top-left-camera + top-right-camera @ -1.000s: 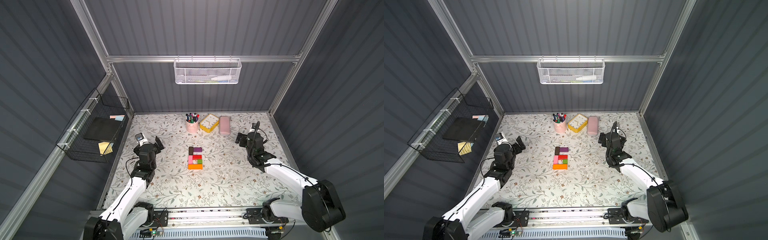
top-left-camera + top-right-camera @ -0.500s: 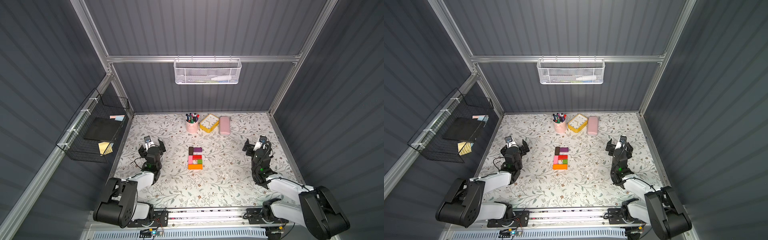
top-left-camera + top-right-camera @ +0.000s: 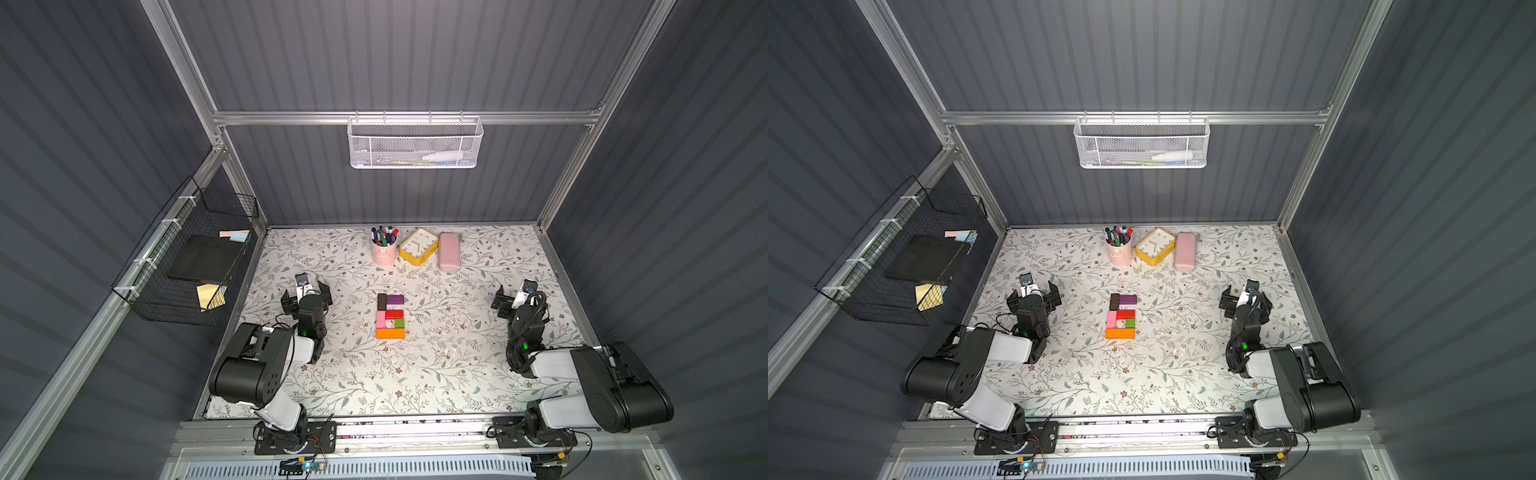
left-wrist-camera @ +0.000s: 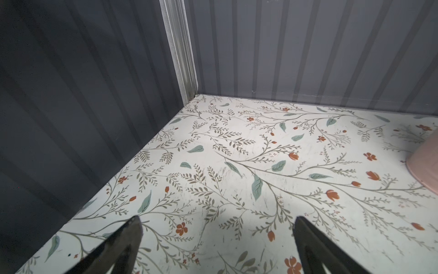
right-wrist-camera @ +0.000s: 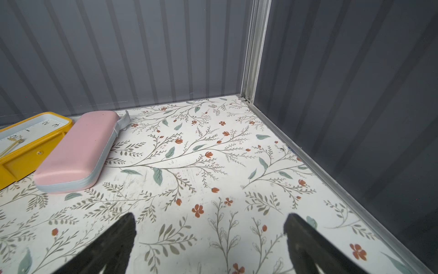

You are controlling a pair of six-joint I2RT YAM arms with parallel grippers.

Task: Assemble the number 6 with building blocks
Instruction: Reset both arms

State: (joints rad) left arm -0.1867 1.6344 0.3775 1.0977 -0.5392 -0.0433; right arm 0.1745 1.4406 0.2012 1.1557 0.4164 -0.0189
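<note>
The building blocks lie mid-table in both top views, joined into the number 6 [image 3: 390,316]. A dark brown block [image 3: 382,302] and a pink block [image 3: 380,320] form the spine. A purple block [image 3: 395,299] caps the top, and a red block [image 3: 394,314] is the middle bar. A small green cube [image 3: 399,323] sits on the right, above the orange bar [image 3: 390,333] that forms the base. My left gripper [image 3: 305,291] [image 4: 216,225] stands open and empty left of the figure. My right gripper [image 3: 519,297] [image 5: 209,220] is open and empty, far to its right.
At the back stand a pink pen cup [image 3: 384,253], a yellow clock [image 3: 419,246] and a pale pink case [image 3: 449,251] [image 5: 78,151]. A black wire basket [image 3: 187,257] hangs on the left wall and a white mesh basket [image 3: 415,143] on the rear wall. Both arms are folded near the front rail.
Both arms have folded back toward the near rail, drawing the grippers nearer and lower. Both stayed open. The block figure has not moved.
</note>
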